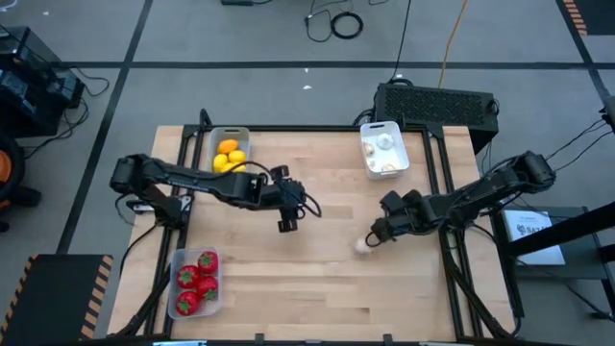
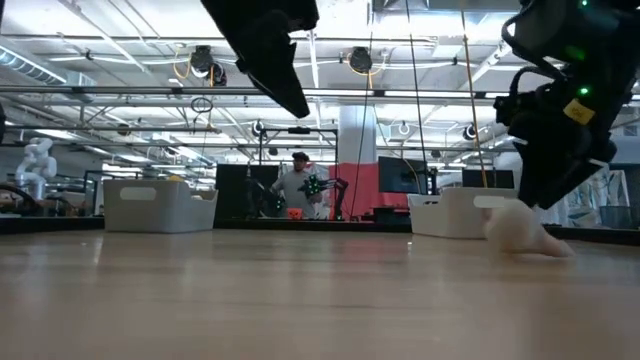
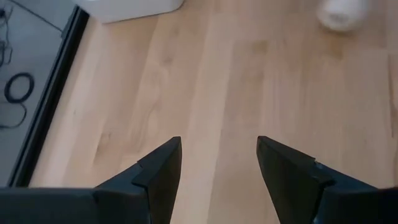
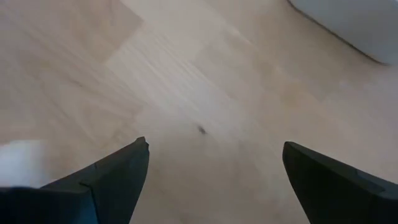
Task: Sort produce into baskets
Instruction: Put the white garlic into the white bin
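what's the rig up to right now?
Produce sorting, nearly done. Lemons sit in the grey basket, red pieces in the clear basket, garlic bulbs in the white basket. One garlic bulb is left on the table. The right gripper, open, is right beside it. The left gripper, open and empty, hangs over mid-table.

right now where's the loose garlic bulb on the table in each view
High view: garlic bulb right of centre on the table, beside the right gripper.
Low view: pale blur at right, under the right gripper.
Left wrist view: top right corner.
Right wrist view: whitish blur at the left edge.
Shared landmark: the white basket, with more garlic inside.
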Robot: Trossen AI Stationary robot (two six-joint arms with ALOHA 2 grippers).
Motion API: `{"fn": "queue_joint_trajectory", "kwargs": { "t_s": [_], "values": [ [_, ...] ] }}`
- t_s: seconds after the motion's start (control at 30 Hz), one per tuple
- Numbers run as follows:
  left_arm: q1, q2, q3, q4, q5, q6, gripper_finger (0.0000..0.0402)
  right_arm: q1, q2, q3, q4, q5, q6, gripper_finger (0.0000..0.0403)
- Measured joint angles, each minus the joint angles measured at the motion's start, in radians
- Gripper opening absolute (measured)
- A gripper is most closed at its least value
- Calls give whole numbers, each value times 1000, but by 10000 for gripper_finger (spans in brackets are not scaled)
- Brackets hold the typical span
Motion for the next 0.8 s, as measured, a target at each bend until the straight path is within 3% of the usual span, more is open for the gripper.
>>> {"fn": "queue_joint_trajectory", "kwargs": {
  "t_s": [0.3,0.6,0.8],
  "values": [
    [-18,5,-4,23,-1,14,216,5,-1,0,152,112,0,357],
    [-32,5,-4,39,43,-26,216,216,152,2,849,-183,-500,357],
    [-54,5,-4,47,43,-30,216,265,276,2,981,-175,-558,357]
  ]
}}
